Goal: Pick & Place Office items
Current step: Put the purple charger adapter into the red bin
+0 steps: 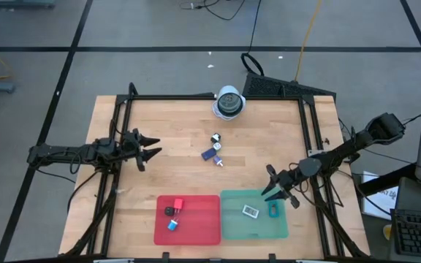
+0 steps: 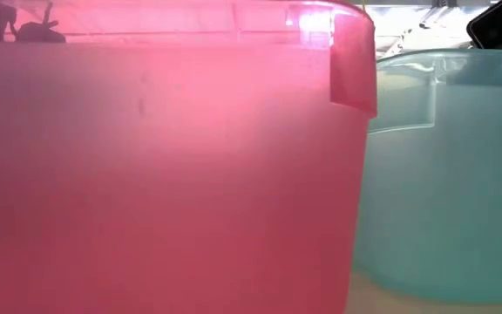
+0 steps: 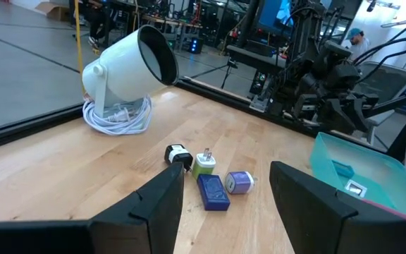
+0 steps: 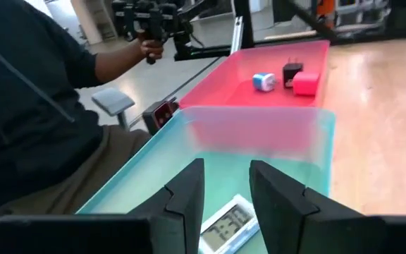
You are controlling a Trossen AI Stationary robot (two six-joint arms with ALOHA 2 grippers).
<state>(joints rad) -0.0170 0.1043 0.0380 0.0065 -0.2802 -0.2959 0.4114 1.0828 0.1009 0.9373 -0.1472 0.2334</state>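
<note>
1. The right gripper (image 1: pixel 282 191) hovers at the green tray's (image 1: pixel 232 226) upper right corner, jaws spread and empty.
2. Inside lies a small clock (image 1: pixel 250 211), long axis slanting across the tray, with a teal piece (image 1: pixel 274 210) beside it.
3. The left gripper (image 1: pixel 149 148) waits over the worktop's (image 1: pixel 174 124) left side, jaws wide.

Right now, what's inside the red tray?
Three small pieces lie in the red tray: a red piece, a black piece and a blue-and-white piece, clustered toward its left side. Nothing covers them from above, and what they rest on is the tray's floor.
</note>
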